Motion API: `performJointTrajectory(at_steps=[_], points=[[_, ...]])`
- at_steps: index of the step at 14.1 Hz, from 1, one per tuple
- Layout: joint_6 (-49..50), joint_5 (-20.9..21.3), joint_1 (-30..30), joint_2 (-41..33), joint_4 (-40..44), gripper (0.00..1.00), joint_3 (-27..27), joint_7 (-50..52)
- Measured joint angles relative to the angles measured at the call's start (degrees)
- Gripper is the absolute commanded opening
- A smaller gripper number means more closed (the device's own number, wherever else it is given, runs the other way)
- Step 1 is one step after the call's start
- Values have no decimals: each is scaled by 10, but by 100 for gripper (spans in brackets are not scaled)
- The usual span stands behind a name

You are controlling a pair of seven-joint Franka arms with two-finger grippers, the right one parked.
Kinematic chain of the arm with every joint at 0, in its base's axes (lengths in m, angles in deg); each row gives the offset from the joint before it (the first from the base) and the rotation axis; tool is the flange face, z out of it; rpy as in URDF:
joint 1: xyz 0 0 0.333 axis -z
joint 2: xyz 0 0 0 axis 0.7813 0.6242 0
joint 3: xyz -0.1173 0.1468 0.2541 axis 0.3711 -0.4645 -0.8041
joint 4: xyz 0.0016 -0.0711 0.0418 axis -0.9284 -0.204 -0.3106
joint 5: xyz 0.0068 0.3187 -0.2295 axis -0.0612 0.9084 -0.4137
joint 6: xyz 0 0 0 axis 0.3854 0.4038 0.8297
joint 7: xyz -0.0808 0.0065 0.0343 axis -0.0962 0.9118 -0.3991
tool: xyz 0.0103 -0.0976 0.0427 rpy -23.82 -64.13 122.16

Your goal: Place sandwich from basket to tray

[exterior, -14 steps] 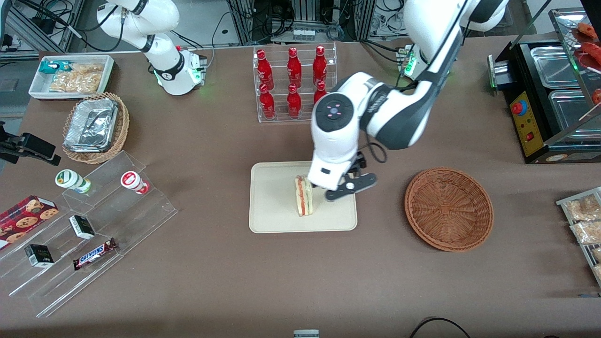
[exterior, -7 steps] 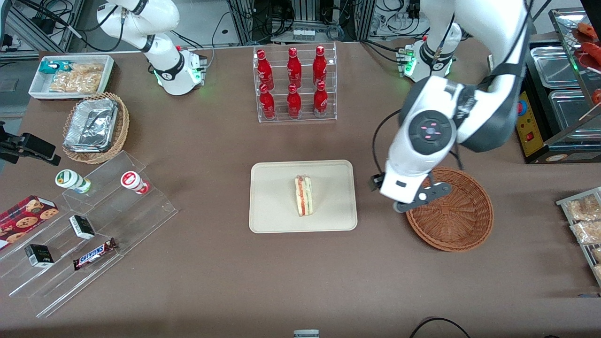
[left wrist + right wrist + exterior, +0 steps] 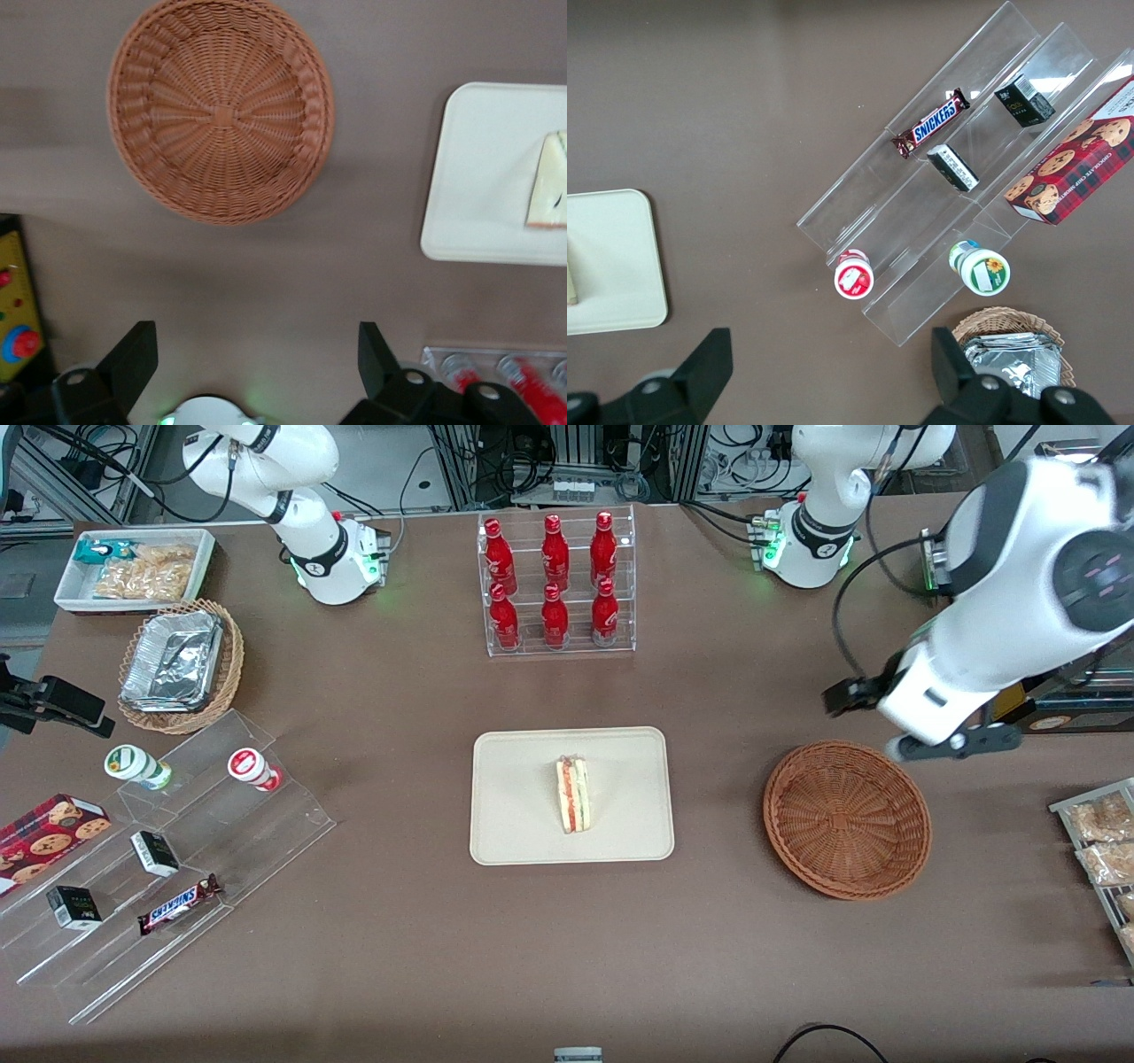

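1. Since a second ago, gripper [image 3: 921,737] left the tray [image 3: 514,824], now high above bare table just beyond the basket [image 3: 846,819], fingers spread, empty.
2. Sandwich [image 3: 572,794] sits on tray.
3. Placement looks done; you only need to park.

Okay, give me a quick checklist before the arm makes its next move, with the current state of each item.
1. Sandwich on the tray: ok, it stands on edge near the middle.
2. Sandwich inside the tray's rim: ok.
3. Basket holds nothing: ok, confirmed in the left wrist view.
4. End effector carries nothing: ok, open with nothing between the fingers.
5. End effector away from tray and sandwich: ok, it hangs above the table farther from the front camera than the basket, toward the working arm's end.
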Motion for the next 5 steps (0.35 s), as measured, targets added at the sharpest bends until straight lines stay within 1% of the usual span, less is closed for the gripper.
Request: performJointTrajectory(at_steps=[3,5], points=[[14,6,-33,-46,-13,100,-1,-92],[14,30,-37,-58,-14,100,-1,-113]])
